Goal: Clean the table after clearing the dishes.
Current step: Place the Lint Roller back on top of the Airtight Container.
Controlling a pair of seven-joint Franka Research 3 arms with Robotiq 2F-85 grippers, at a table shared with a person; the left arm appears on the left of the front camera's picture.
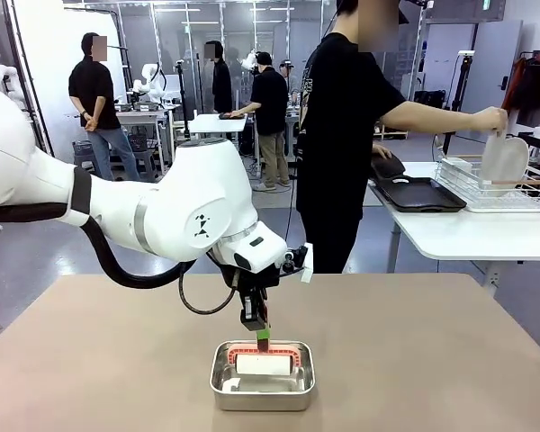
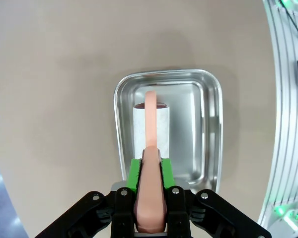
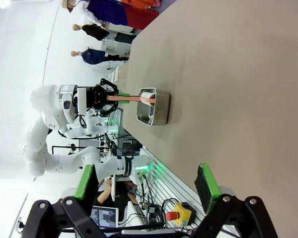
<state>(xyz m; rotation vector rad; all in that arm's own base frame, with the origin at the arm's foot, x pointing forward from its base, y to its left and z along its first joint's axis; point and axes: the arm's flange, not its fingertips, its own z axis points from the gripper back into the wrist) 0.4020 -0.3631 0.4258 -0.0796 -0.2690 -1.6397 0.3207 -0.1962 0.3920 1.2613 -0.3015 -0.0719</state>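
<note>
My left gripper point(image 1: 263, 335) point(image 2: 151, 168) is shut on the pink handle point(image 2: 151, 114) of a cleaning roller. Its white roll point(image 1: 262, 364) point(image 2: 151, 130) lies inside a small steel pan point(image 1: 263, 389) point(image 2: 208, 129) near the front middle of the brown table point(image 1: 432, 342). My right gripper point(image 3: 145, 183) hangs open over the table's edge, with nothing between its fingers, far from the pan point(image 3: 154, 111). At the far right a person's hand point(image 1: 491, 119) holds a white plate point(image 1: 504, 159) over a wire dish rack point(image 1: 486, 193). A dark tray point(image 1: 418, 193) lies beside the rack.
The rack and dark tray rest on a white side table point(image 1: 450, 234) beyond the brown table's far right corner. The person stands between the two tables. Other people stand farther back. Bare tabletop surrounds the pan on all sides.
</note>
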